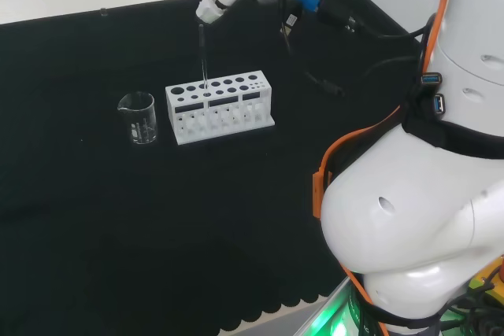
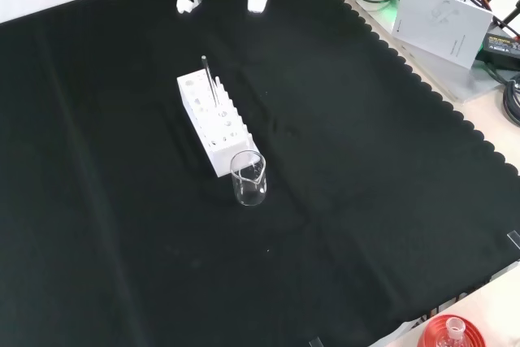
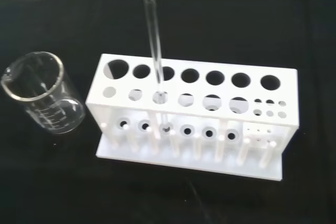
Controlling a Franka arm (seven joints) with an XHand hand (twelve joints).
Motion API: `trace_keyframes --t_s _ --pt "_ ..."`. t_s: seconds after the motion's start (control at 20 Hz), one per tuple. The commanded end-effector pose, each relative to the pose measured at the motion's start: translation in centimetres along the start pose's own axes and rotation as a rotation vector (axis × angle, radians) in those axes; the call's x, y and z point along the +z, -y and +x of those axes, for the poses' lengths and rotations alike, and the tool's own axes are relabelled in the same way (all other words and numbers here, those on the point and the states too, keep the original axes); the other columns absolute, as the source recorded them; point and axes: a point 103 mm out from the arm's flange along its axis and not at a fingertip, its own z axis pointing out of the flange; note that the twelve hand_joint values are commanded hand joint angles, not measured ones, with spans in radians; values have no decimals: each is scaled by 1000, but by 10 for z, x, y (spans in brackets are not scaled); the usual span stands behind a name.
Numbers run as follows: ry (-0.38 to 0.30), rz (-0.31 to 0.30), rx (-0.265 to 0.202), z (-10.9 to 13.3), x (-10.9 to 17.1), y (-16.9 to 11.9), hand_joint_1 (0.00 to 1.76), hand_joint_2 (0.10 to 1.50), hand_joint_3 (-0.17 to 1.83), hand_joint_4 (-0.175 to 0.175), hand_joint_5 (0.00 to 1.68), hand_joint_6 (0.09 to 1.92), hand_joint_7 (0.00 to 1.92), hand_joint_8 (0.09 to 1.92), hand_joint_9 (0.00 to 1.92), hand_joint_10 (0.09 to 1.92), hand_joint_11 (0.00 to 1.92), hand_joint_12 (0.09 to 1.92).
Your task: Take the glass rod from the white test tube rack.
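Your hand (image 1: 214,4) hangs above the rod (image 1: 203,57), fingers apart, holding nothing; the rod stands in the rack (image 1: 220,108). Next, lower and pinch it.

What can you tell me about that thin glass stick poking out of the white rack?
The glass rod is a thin, clear, straight stick standing almost upright in a hole of the white test tube rack's near row, third from the beaker's end. In the head view the hand is at its top.
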Motion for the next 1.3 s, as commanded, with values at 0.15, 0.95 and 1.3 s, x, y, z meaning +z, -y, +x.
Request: trace_keyframes --t_s 0.15,0.95,1.3 --pt "13 45 -39 15 17 -28 715 641 333 -40 374 117 395 843 653 820 673 1279" --pt "-24 92 -59 14 35 -48 722 637 353 -57 384 187 471 836 737 772 737 1249" --pt "-39 99 -57 2 39 -48 723 640 359 -63 392 216 488 839 748 768 747 1248"
